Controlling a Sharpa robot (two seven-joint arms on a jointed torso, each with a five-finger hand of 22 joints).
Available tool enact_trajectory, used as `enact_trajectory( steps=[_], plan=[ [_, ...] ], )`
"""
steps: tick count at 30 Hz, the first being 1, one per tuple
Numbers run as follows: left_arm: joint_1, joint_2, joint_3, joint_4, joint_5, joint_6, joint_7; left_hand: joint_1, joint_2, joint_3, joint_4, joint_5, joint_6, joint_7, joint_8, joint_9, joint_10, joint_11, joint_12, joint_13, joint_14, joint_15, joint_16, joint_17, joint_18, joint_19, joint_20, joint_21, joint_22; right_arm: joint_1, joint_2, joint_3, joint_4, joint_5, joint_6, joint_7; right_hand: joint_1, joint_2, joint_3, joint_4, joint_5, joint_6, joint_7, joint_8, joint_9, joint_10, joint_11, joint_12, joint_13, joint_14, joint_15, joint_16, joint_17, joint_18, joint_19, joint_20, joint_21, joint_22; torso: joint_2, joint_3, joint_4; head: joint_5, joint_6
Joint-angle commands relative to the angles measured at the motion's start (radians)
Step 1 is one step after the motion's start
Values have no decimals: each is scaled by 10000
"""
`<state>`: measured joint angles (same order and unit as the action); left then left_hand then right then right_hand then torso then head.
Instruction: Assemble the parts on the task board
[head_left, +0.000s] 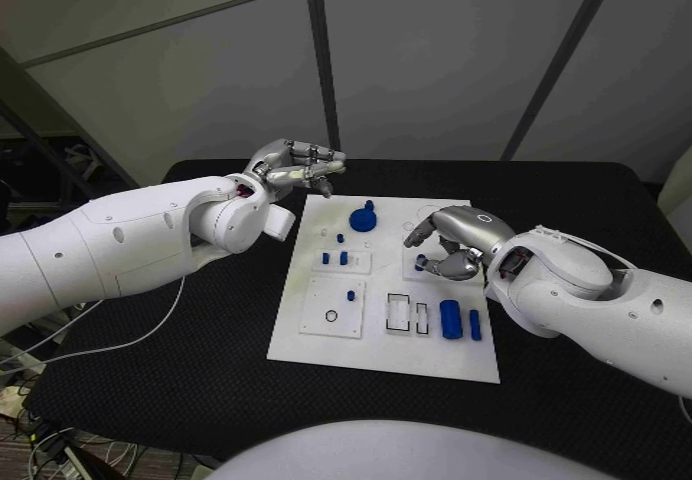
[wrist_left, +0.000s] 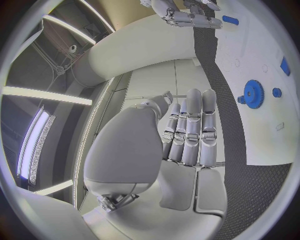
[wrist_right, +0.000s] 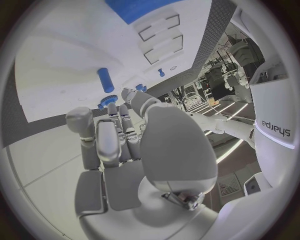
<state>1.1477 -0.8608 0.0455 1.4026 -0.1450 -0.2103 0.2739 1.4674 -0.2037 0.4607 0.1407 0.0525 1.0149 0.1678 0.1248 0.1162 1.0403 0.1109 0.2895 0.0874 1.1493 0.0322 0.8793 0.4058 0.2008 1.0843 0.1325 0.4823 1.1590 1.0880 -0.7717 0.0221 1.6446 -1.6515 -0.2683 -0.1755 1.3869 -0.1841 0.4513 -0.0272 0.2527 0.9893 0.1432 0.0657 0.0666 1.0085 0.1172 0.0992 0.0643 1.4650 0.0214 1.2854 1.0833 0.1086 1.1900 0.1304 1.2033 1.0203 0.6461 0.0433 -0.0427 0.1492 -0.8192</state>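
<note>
The left hand (head_left: 296, 165) hangs off the board's (head_left: 296, 335) ten o'clock corner, over the black table (head_left: 173, 390), its fingers laid together and holding nothing; the left wrist view shows them straight and side by side, so I read it as parked out of the way, leaving the board free for the other arm. The board lies flat mid-table, a white plate with several raised tiles. Going across it: a tile at about eight o'clock carries a dark ring mark and a small blue peg (head_left: 351, 296); above it another tile holds two short blue pegs (head_left: 335, 258); toward twelve o'clock stands the blue gear (head_left: 364, 217), round and toothed with a small blue piece beside it. At about five o'clock two empty rectangular slots (head_left: 408, 319) sit just beside two loose blue bars (head_left: 462, 320), which lie flat, seemingly waiting for those slots. The right hand (head_left: 453, 245) hovers at three o'clock with fingers curled above a small blue part (head_left: 423, 265) on its tile; it neither grips that piece nor cages it, and holds nothing. My guess is it is about to pick that part.
</note>
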Motion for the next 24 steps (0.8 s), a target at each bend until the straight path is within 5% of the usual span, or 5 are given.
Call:
enact_trajectory(
  steps=[1,24],
  plan=[
    [13,8,6,-1,33,120,23,0,109,-55,-16,-28,50,26,63,-14,-83,-2,53,11,-59,-5,-50,-14,-189,-70,-8,-35,-16,33,3,12,-49,-238,783,-367,7,-77,-45,-3,-69,-22,-67,-9,17,-67,0,65,13,129,75,-21,-16,172,-66,-4,-40,-15,10,-11,9,-21,6],
    [12,-12,5,1,33,140,-3,-11,119,-75,-9,-28,55,23,69,-14,-83,-4,71,14,-62,-4,-53,-24,-189,-71,-6,-50,-28,47,341,8,-438,-590,1448,-642,218,229,120,185,-60,445,52,117,85,719,-224,750,46,239,-90,182,179,54,446,-170,302,485,10,-7,13,-38,-64]
  ],
)
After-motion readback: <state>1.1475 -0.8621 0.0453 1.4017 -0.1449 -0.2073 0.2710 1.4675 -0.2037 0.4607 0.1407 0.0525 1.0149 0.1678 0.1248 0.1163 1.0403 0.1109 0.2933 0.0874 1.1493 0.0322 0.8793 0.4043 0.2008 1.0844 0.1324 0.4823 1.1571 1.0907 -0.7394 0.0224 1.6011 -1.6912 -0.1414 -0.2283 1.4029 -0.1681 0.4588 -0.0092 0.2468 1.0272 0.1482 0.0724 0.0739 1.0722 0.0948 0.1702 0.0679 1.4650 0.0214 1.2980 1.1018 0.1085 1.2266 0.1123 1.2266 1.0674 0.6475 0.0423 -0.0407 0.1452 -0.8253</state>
